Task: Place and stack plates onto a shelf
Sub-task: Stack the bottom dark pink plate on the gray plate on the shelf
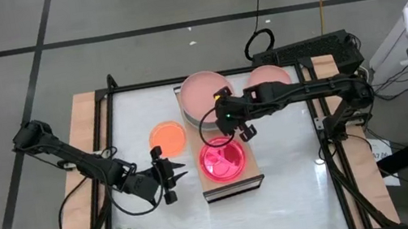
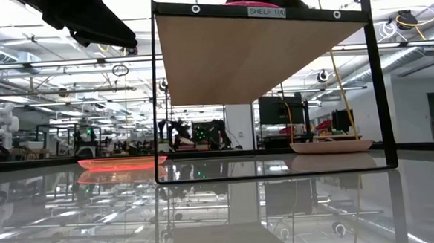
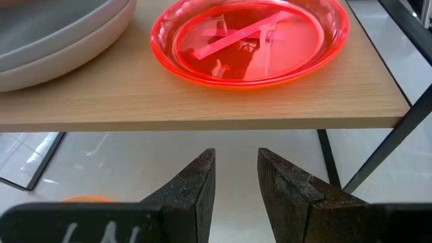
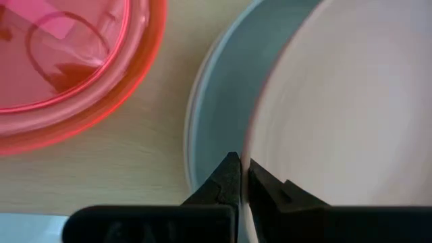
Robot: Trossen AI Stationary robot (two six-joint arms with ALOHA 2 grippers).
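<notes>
R gripper [image 1: 225, 119] is over the shelf [image 1: 254, 174], fingers pinched on the rim of the salmon plate [image 1: 202, 92], which sits tilted on top of the pale plates [image 4: 216, 101] at the far end. Hot pink plate [image 1: 223, 159] lies flat on the shelf's near end. L gripper [image 1: 171, 175] waits just beside the shelf at about shelf height, fingers apart, nothing in them. Orange plate [image 1: 167, 137] on the table [image 1: 290, 191] near it; another salmon plate [image 1: 267, 77] on the far R side.
</notes>
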